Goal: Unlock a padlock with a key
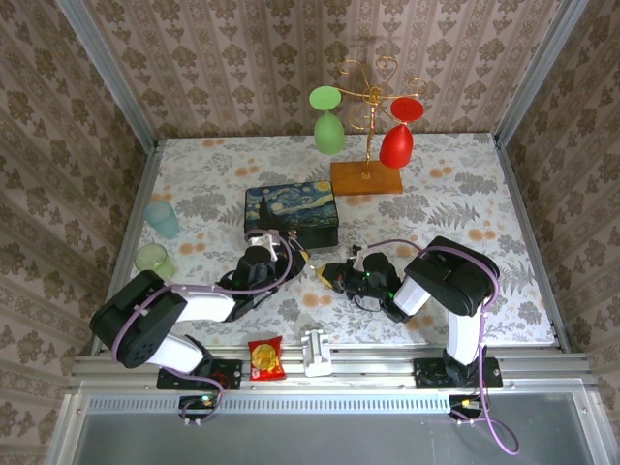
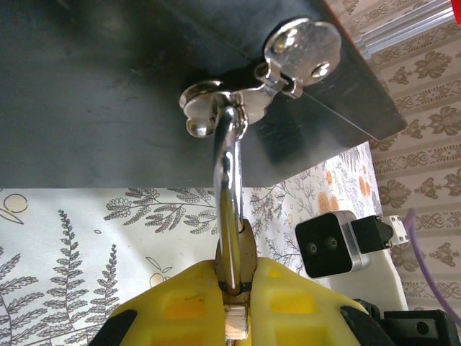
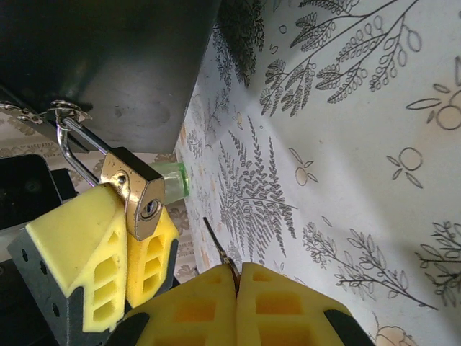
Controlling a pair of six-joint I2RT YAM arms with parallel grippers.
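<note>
The brass padlock [image 3: 140, 191] hangs by its silver shackle [image 2: 227, 173] from the hasp [image 2: 216, 101] on the front of the dark painted box [image 1: 291, 215]. My left gripper [image 2: 236, 277] is shut on the padlock's body, its yellow fingers [image 3: 94, 252] on either side, and the keyhole [image 3: 150, 209] faces my right gripper. My right gripper [image 3: 236, 277] is shut on the key [image 3: 216, 245], whose thin blade sticks out from between the pads, pointing up and left, a short way below and right of the keyhole and apart from it. From above, the two grippers [image 1: 294, 260] [image 1: 329, 276] face each other just in front of the box.
A wooden-based wire rack [image 1: 366, 145] with a green and a red glass stands behind the box. Two pale green cups [image 1: 163, 218] [image 1: 153, 260] sit at the left edge. A red-and-yellow snack packet [image 1: 265, 358] and a white clip [image 1: 317, 351] lie at the near edge.
</note>
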